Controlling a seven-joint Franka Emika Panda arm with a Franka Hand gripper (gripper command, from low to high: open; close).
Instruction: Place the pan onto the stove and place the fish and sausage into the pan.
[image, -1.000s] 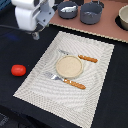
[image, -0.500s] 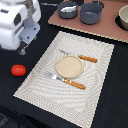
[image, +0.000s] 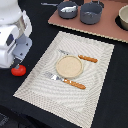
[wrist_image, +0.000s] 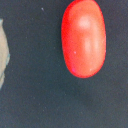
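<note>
The red sausage (image: 18, 70) lies on the black table at the exterior view's left, just off the placemat's corner. It fills much of the wrist view (wrist_image: 83, 37), lying bare with no fingers around it. My gripper (image: 19, 61) hangs right above it; its fingers are mostly hidden by the white arm. The blue-grey pan (image: 67, 9) with its thin handle stands at the far end on the pinkish-brown stove (image: 102, 29). The fish is in the pan. A pale shape (wrist_image: 3, 50) at the wrist view's edge is too cut off to name.
A taller grey pot (image: 91, 13) stands beside the pan on the stove, and a bowl (image: 123, 18) at the stove's right end. The striped placemat (image: 47, 87) holds a round plate (image: 69, 66), a fork (image: 67, 81) and a knife (image: 80, 57) with orange handles.
The arm has swung from the far side towards the exterior view's left and come down over the sausage. The sausage, pan and cutlery have not moved.
</note>
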